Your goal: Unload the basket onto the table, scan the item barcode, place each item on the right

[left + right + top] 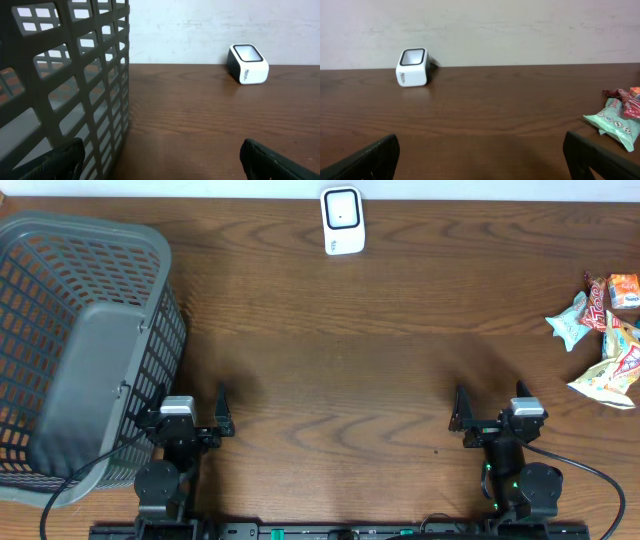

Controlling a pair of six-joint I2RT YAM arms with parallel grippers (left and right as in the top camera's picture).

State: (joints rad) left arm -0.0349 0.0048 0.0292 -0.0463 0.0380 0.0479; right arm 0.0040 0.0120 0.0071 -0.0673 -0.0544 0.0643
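Both arms are raised well above the table at the near edge: the left tool (160, 152) and the right tool (480, 145) are spread wide and hold nothing. The packets (605, 330) lie in a loose heap at the far right of the surface (350, 360), well apart from the scanner (342, 220) at the back edge. We think the main risk is the heap itself: wide jaws may pinch two overlapping packets, or push one off the right edge. Crinkly wrap could also slip or fold in the grip and hide the code. We cannot tell from here which face carries a barcode, so it may be shown the wrong way. The left arm is just beside the basket (80, 340) and could knock it.
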